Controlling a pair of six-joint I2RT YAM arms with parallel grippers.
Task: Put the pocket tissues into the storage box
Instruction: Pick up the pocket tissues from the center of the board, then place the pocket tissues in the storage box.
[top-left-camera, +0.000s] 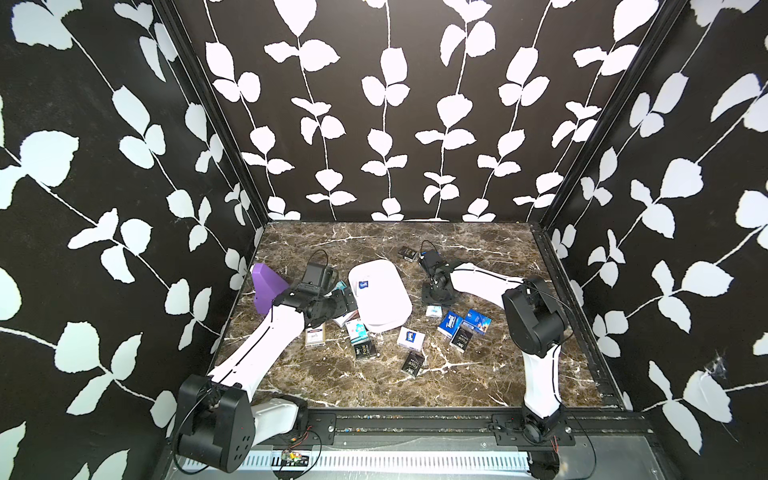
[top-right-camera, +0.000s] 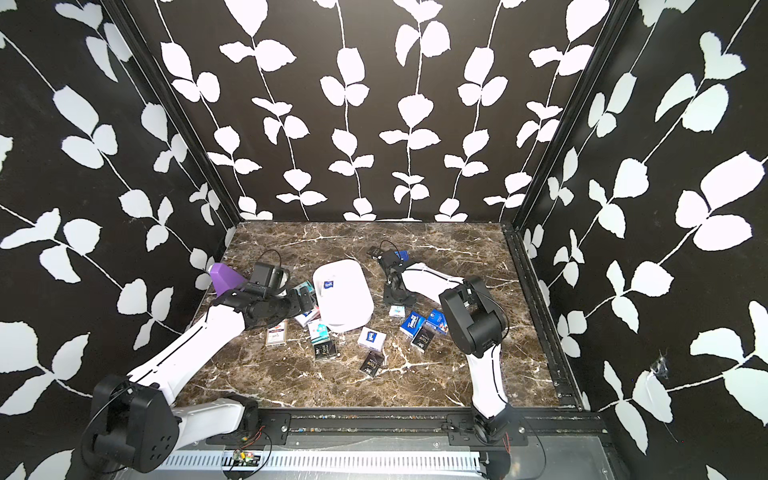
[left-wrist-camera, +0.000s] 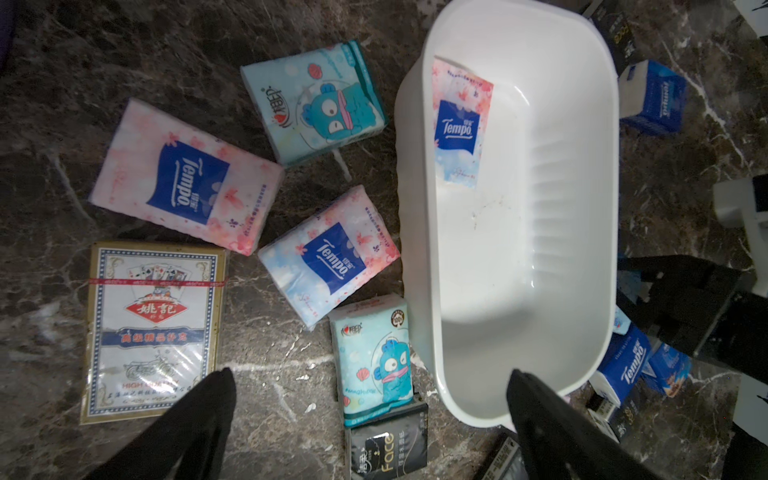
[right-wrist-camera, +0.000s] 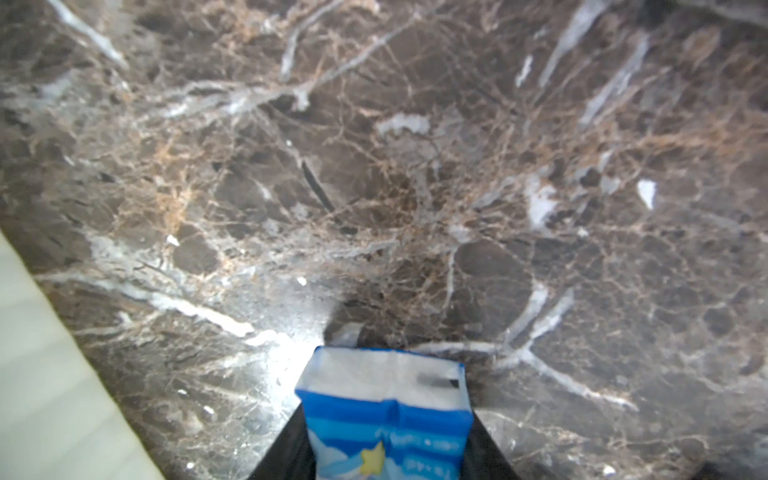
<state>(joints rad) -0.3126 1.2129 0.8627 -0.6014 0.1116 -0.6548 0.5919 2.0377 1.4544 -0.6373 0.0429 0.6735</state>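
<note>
While the right pincer squeezes a blue pack of pocket tissues, the left pincer hangs wide open and empty.
The pack looks soft, light and slippery, so a hold across its sides seems best; it sits between the right fingers, with the storage box near, toward the left pincer.

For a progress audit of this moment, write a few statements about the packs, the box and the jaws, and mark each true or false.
The storage box holds just one Tempo pack. True.
The right jaws are empty. False: a blue pack is clamped between them.
The left jaws stand wide open, holding nothing. True.
The playing-card deck lies in the box. False: it lies on the table, outside the box.
</note>
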